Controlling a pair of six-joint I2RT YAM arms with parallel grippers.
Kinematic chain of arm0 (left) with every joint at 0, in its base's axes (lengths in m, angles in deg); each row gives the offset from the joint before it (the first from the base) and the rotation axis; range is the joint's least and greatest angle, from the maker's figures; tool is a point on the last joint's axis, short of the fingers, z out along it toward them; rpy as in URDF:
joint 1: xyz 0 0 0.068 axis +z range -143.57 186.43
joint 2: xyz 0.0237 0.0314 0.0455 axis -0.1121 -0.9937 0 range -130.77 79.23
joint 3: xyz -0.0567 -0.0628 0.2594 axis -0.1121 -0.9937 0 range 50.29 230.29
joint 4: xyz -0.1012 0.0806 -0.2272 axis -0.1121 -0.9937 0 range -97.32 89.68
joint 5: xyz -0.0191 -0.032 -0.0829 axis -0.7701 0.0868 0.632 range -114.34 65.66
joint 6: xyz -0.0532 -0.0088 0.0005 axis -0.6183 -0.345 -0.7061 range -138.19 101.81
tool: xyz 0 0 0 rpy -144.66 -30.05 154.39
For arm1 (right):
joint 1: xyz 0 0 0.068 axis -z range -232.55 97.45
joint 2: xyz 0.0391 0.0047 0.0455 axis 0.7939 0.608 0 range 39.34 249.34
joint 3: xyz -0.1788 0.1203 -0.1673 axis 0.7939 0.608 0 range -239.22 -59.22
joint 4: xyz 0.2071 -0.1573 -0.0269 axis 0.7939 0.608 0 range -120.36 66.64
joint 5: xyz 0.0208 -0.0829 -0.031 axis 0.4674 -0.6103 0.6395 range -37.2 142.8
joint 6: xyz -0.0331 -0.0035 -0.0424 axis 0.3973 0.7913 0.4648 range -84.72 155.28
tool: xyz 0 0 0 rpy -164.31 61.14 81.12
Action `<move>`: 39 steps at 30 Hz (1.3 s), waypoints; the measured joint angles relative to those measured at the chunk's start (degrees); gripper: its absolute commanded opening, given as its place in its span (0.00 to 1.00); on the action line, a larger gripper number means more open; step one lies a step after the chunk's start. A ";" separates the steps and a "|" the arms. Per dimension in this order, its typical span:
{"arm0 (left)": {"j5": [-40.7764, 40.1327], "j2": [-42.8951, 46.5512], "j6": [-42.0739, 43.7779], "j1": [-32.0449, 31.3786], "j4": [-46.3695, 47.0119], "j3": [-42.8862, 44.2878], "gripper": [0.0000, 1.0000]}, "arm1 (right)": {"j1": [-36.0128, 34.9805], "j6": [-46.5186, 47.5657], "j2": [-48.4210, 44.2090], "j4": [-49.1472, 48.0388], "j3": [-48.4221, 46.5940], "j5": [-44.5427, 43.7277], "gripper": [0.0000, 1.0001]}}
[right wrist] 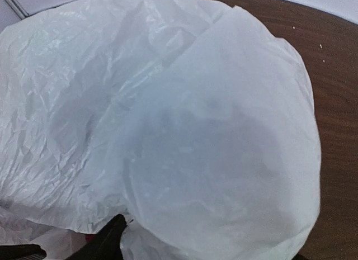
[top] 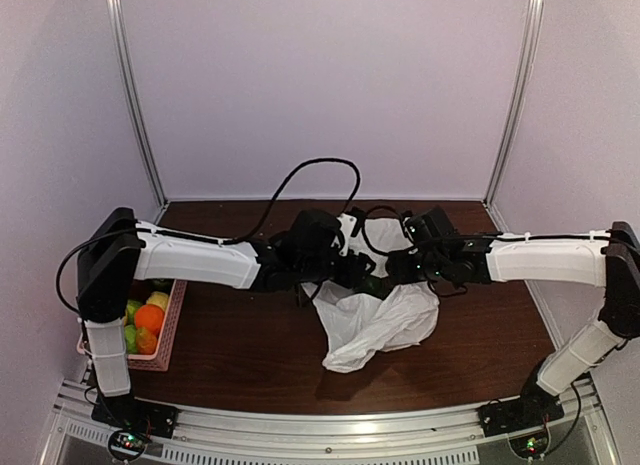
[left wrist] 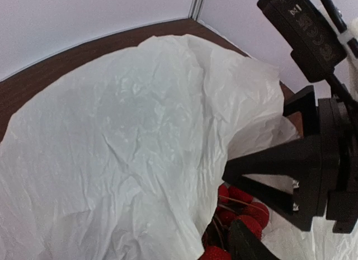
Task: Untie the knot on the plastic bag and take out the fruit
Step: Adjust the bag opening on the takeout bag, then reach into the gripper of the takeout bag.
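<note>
- Left claw (top: pixel 354 275): over the opening of the plastic bag (top: pixel 385 325), mid-counter. Only one dark finger shows at the bottom of its wrist view, so I cannot tell whether the jaws are spread or pinching.
- Right claw (top: pixel 396 270): faces the left claw from the right, just beside it over the same bag opening. Its wrist view is nearly filled with white film, with dark finger parts at the lower left. The jaws are part open; whether they are moving cannot be told.
- Plastic bag: crumpled and lying on the counter (top: pixel 250 335), spreading from under both claws toward the near side. The knot cannot be made out in any view.
- Red fruit (left wrist: pixel 250 216): small, round and bumpy, showing under a lifted bag edge in the left wrist view.
- Pink basket (top: pixel 172 325): at the near left, well apart from the bag and partly behind the left arm. It holds an orange (top: pixel 150 317) and green and yellow pieces.
- Black cable (top: pixel 310 165): arcs above the left arm.
</note>
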 measured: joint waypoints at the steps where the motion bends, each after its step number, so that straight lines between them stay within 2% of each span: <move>1: -0.07 -0.28 0.42 0.00 0.00 0.00 0.52 | 0.33 -0.26 0.17 0.04 0.00 -0.15 0.38; 5: -0.44 -2.69 1.92 0.00 -0.57 0.70 0.48 | 1.40 -1.44 0.31 -0.02 0.00 -0.26 0.28; 11: -1.18 -8.68 2.89 0.37 -2.71 4.94 0.45 | 1.62 -2.14 0.31 -0.15 0.00 0.17 0.26; 19: -0.02 -12.37 2.49 2.27 -2.95 8.28 0.61 | 1.62 -3.17 0.33 -1.64 0.04 2.29 0.24; 24: 0.59 -15.28 2.38 2.58 -3.08 11.69 0.64 | 1.62 -3.58 1.22 -2.29 0.04 3.21 0.24; 39: 2.08 -17.51 2.12 3.23 -2.60 14.38 0.33 | 1.70 -3.82 2.36 -2.49 0.00 3.93 0.22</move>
